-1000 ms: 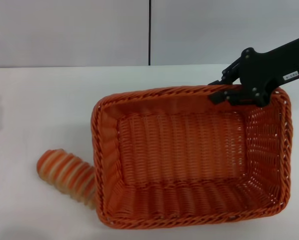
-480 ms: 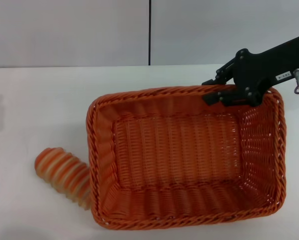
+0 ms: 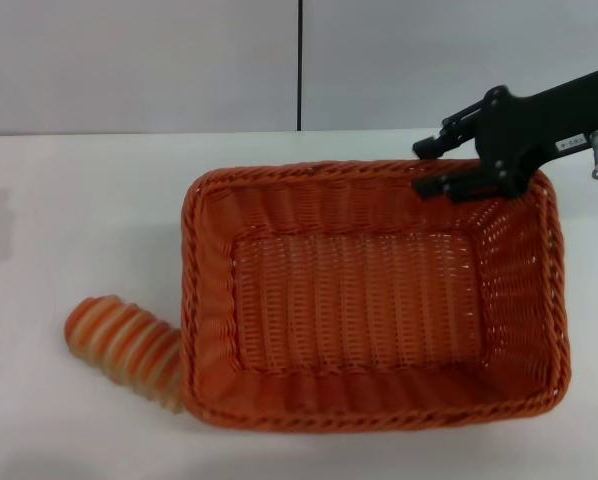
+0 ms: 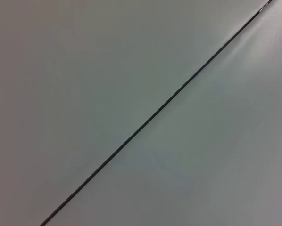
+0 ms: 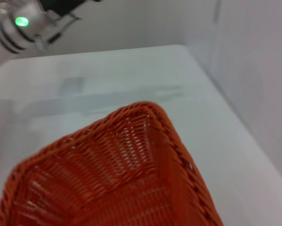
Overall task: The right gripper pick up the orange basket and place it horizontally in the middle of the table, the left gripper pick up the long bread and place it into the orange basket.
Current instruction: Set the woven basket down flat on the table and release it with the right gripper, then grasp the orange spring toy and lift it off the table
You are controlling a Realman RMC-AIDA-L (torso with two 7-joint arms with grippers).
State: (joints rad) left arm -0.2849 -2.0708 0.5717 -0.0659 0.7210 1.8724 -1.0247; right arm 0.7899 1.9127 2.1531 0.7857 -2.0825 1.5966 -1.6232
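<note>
The orange basket (image 3: 369, 300) lies flat on the white table (image 3: 79, 200) with its long side across my view; its corner rim also shows in the right wrist view (image 5: 145, 141). My right gripper (image 3: 431, 166) is at the basket's far right rim. Its fingers stand open, one on each side of the braided edge. The striped long bread (image 3: 119, 343) lies on the table at the front left. One end of it touches the basket's left wall and is partly hidden behind it. My left gripper is out of view; its wrist view shows only a grey wall.
A silver arm link with a green light (image 5: 21, 21) hangs over the far side of the table in the right wrist view. Bare tabletop stretches to the left of and behind the basket. A wall rises right behind the table's back edge.
The basket, tilted and held up by its far right rim before, has swung level and settled flat on the table. The right gripper's fingers have spread slightly. The bread has hardly moved.
</note>
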